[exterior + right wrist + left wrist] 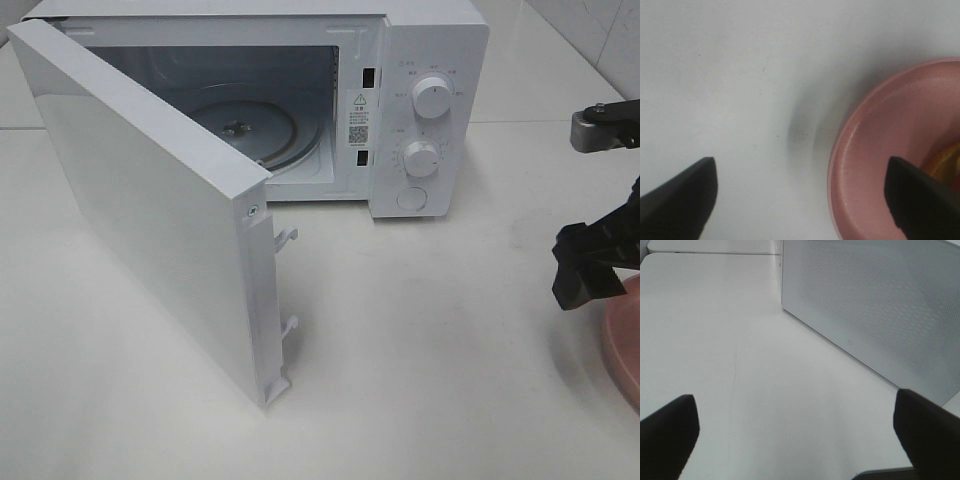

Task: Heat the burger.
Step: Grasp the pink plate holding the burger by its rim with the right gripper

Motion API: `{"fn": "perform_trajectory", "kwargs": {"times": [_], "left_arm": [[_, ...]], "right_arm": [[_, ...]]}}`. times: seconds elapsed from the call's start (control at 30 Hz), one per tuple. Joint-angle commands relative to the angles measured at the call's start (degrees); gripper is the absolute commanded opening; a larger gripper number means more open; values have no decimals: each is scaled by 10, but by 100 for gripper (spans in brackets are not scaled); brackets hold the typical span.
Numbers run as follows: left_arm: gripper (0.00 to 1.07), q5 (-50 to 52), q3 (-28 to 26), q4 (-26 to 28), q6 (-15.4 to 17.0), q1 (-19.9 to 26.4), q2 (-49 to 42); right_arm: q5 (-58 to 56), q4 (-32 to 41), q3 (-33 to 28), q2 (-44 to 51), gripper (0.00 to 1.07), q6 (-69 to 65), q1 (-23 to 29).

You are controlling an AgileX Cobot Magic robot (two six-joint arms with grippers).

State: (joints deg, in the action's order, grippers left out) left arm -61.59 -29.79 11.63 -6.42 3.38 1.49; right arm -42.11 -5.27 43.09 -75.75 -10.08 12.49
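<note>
Right claw [800, 172] and left claw [795, 407] both released, nothing held; microwave [450, 45] door [150, 190] open.
Burger [946, 160] barely visible on pink plate [880, 145], table [420, 340] 4 o'clock edge, one right claw finger over plate; left claw near door.

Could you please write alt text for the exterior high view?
A white microwave stands on a white table with its door swung wide open, showing the glass turntable. At the right edge, the black right gripper hovers over a pink plate.
</note>
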Motion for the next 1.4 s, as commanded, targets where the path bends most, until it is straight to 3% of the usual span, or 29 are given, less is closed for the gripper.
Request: {"fn": "perform_trajectory", "kwargs": {"times": [0.03,0.2,0.5,1.4], "left_arm": [[98,2,2,6,-2,3,-1],[98,2,2,6,-2,3,-1],[98,2,2,6,-2,3,-1],[98,2,2,6,-2,3,-1]], "right_arm": [[-7,-10,-2,5,102,-11,-2],[-7,-13,-2,2,100,-25,-5],[-9,-19,-2,-60,96,-26,-59],[82,-24,-2,-238,90,-19,-88]]}}
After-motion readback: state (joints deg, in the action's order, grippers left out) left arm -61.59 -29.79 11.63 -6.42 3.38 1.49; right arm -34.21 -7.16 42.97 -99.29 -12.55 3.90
